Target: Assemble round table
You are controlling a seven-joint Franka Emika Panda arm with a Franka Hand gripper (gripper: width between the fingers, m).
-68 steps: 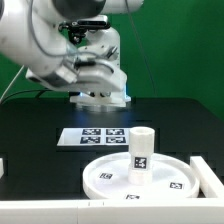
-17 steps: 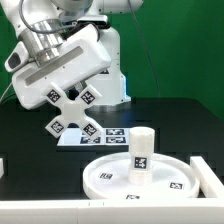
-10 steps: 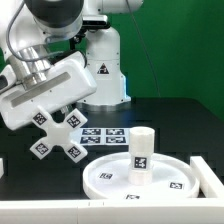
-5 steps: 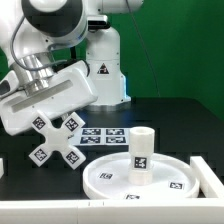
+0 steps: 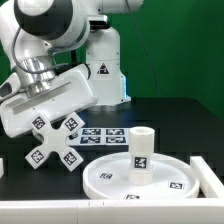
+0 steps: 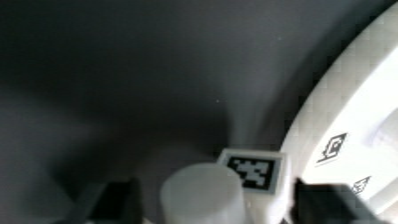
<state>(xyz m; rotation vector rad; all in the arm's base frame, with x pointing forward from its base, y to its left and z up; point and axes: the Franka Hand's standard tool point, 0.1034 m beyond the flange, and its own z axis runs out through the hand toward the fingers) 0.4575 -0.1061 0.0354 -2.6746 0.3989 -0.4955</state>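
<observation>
Jaws: they stand apart with one arm of the cross-shaped foot (image 6: pixel 199 195) between them. In the blurred wrist view a dark gap shows on either side of that arm, so I record them as open, not clamped on it.

Foot: in the exterior view the cross-shaped foot (image 5: pixel 55 140) sits tilted under my white arm (image 5: pixel 50 95), on the exterior view's left of the disc. Its tags face the camera. Its lower arms reach down close to the black tabletop (image 5: pixel 170 120); I cannot tell whether they touch it. One lower arm ends just beside the disc's rim.

Disc: the large rimmed round disc (image 5: pixel 110 180) lies flat on the tabletop at the front. Part of its rim (image 6: pixel 365 110) also shows in the wrist view.

Post: the short post (image 5: pixel 142 148) stands upright on the disc, near its middle, apart from the foot.

Marker board: the marker board (image 5: pixel 100 135) lies flat behind the disc, between disc and robot base
</observation>
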